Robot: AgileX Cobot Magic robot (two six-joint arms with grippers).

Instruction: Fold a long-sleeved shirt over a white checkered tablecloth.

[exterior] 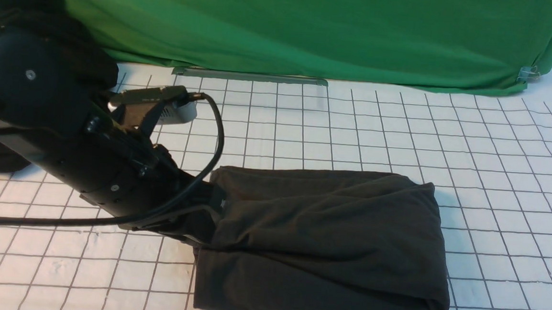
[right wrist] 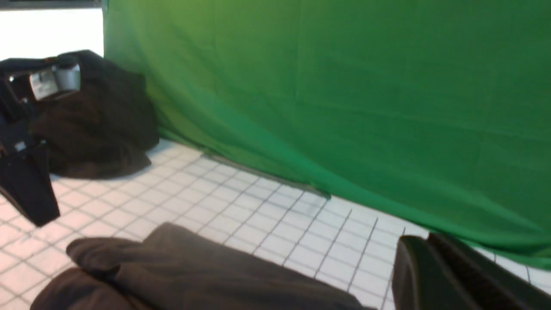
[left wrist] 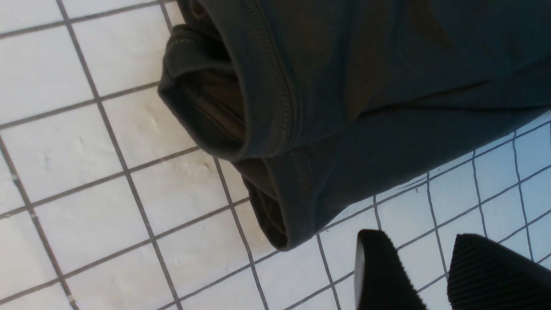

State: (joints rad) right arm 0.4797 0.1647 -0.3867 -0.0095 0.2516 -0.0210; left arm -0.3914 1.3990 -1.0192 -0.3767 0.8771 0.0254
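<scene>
A folded dark shirt (exterior: 323,244) lies on the checkered tablecloth (exterior: 496,154), the left gripper (left wrist: 434,267) beside its hem with jaws parted and empty, having just partly closed, the right gripper (right wrist: 434,258) closed and empty.

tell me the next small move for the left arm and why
Probably draw the left end effector back from the long-sleeved shirt. The shirt already lies folded into a compact block on the white checkered tablecloth, and the left wrist view shows the fingers apart over bare cloth, holding nothing, just beside the hemmed edge.
</scene>
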